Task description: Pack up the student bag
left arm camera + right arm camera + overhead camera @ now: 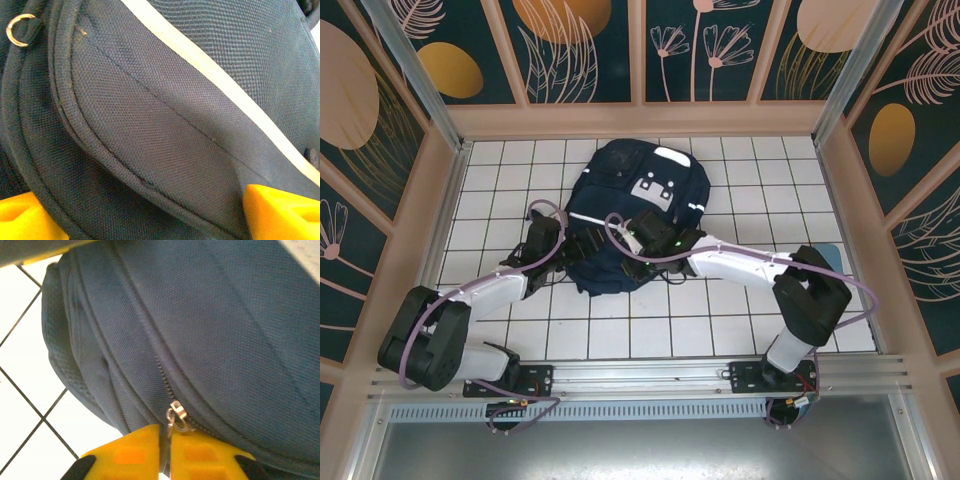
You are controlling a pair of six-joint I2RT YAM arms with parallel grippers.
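Observation:
The student bag [630, 200], a large dark navy backpack with a thin white stripe and white patches near its top, lies flat on the white tiled table. My left gripper [582, 245] rests on its left side. In the left wrist view its yellow fingers [280, 210] stand wide apart, open, over a piped seam of the bag [175, 100]. My right gripper [642, 240] is near the bag's front edge. In the right wrist view it [165, 440] is shut on the silver zipper pull [176, 417] of the bag [225, 330], at the end of a zip line.
A small metal ring [20, 30] hangs on the bag beside the seam. White tiles [30, 405] show next to the bag's rounded edge. Wooden walls [640, 120] close in the table at the back and both sides.

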